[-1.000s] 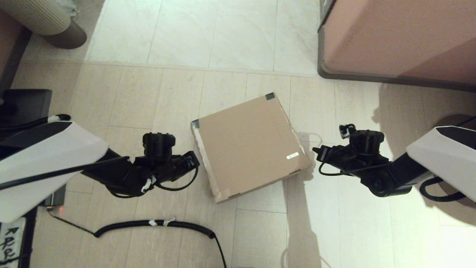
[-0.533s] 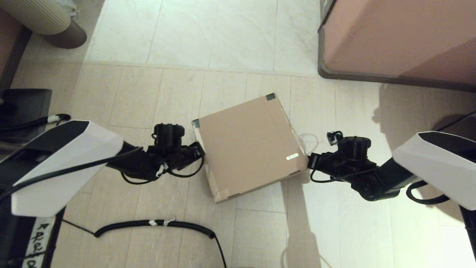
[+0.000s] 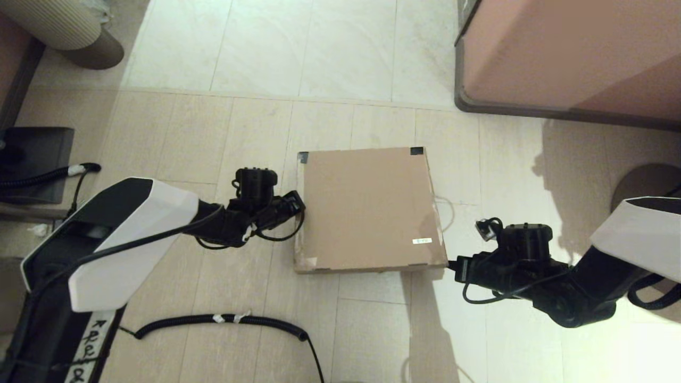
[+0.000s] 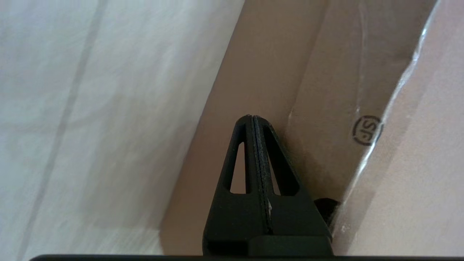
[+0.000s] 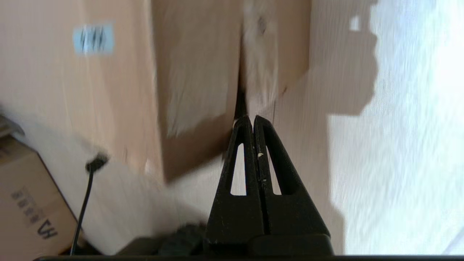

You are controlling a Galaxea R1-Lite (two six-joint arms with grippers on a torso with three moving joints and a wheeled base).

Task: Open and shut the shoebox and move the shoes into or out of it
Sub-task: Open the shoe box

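The shoebox (image 3: 367, 207), plain brown cardboard with its lid down, lies square on the floor in the head view, dark tape on its two far corners and a small white label (image 3: 422, 241) near its front right. My left gripper (image 3: 299, 205) is shut, tips pressed against the box's left side wall (image 4: 275, 83). My right gripper (image 3: 452, 264) is shut too, its tips (image 5: 252, 117) at the box's near right corner (image 5: 253, 72). The shoes are hidden.
A large pinkish-brown furniture block (image 3: 569, 53) stands at the far right. A black corrugated hose (image 3: 223, 319) lies on the floor in front of the box. A ribbed round object (image 3: 64, 26) sits far left, and a dark box (image 3: 32, 159) at the left.
The shoebox has turned from a skewed position to square with the floor tiles. The left gripper pushed in against its left side; the right gripper slid back toward me along the right side.
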